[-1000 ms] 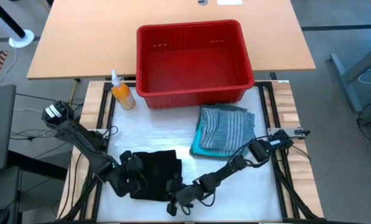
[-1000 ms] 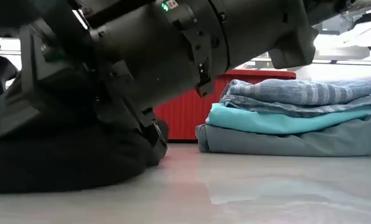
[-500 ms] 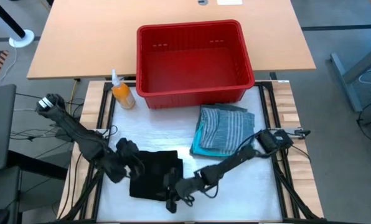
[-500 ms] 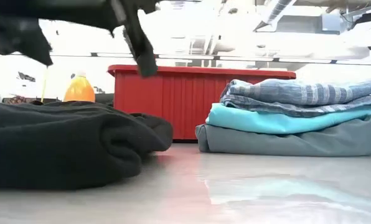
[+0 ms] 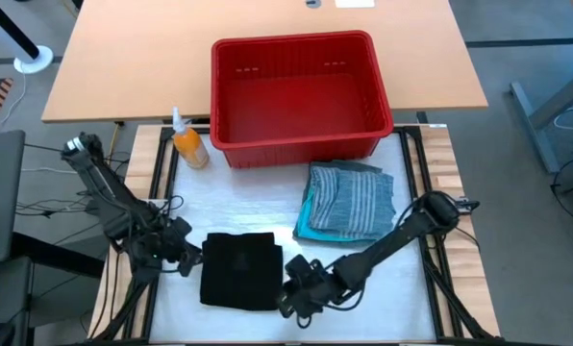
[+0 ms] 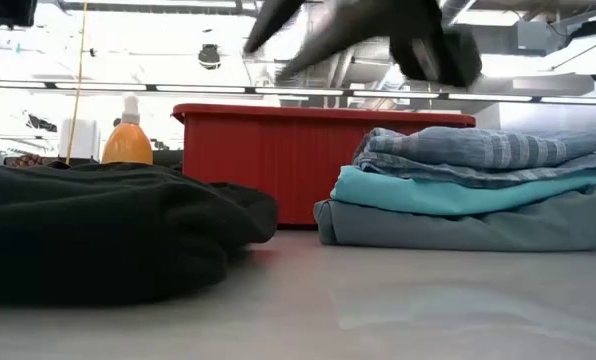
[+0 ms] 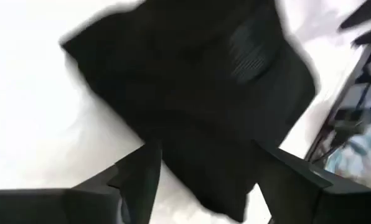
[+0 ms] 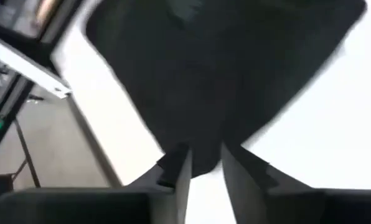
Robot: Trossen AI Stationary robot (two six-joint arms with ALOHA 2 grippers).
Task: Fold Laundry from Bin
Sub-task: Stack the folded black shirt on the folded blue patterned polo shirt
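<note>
Laundry here lies in two lots on the pale surface [image 5: 229, 207]: a folded black garment [image 5: 239, 271] sits between the two hands, and a stack of three folded pieces stands beyond the right hand, toward the red bin [image 5: 299, 94]. The left hand [image 5: 185, 252] is just off the black garment's left edge, apart from the cloth, and in the left wrist view its two fingers [image 7: 137, 182] stand wide with nothing between them, the dark fabric spread ahead of them. The right hand [image 5: 297, 291] is just off the garment's right edge near its front corner; the right wrist view shows its fingers [image 8: 178, 171] close together with a narrow gap, holding nothing, the black cloth's corner just ahead of their tips. In the stack, the blue-grey striped shirt [image 5: 352, 197] lies on top, the turquoise garment [image 6: 448, 190] under it, and the grey-green garment [image 6: 458, 228] at the bottom touching the surface, as the low view shows. The bin stands on the far side of both hands, its inside bare red, its front wall near the stack. An orange spray bottle [image 5: 186, 143] stands upright just beside the bin's left front corner, well beyond the left hand. From the low view the black garment is a thick rounded mound.
</note>
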